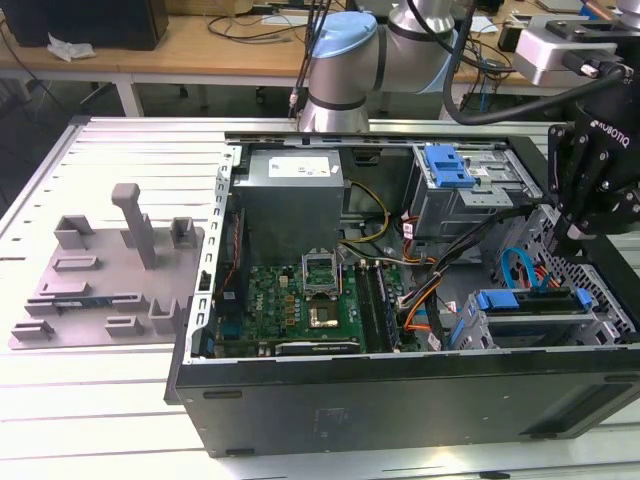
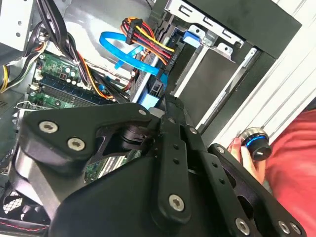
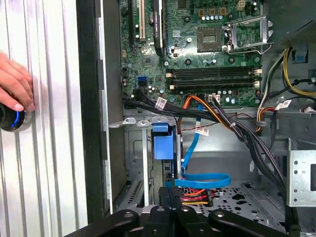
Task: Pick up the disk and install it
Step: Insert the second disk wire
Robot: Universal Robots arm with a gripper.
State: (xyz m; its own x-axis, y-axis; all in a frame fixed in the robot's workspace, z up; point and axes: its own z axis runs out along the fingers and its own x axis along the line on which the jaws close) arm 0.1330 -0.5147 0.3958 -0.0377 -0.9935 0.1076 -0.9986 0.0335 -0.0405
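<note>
You are looking at an open computer case [image 1: 400, 405] lying on a ribbed metal table [image 1: 60, 400]. The disk [image 1: 525, 300] sits in the drive cage [image 1: 600, 325] in the corner of the case. In the exterior view that is about three o'clock from the motherboard [image 1: 300, 300], and the disk's blue frame shows along the top edge of the cage. In the first wrist view, the blue end of the disk [image 3: 163, 142] shows in the cage bay, right beside the side wall of the case. Your gripper [image 3: 171, 195] hangs over that same corner. In the exterior view it is at about one o'clock from the disk and above it. Its black fingers [image 2: 170, 106] are pressed together and nothing shows between them, so the claw reads as closed and empty. The fingertips lie just beside the bundle of red, yellow and black power wires [image 3: 195, 197] and close to the thin blue cable [image 3: 202, 180], which loops over the floor of the case. They are apart from the disk itself. A grey fixture plate [image 1: 110, 270] with upright posts lies on the table at nine o'clock from the case. In both wrist views a person's hand [image 3: 14, 86] rests on a round knob with a glowing blue ring [image 3: 9, 118], outside the case wall. A red sleeve [image 2: 296, 163] shows beside the hand.
</note>
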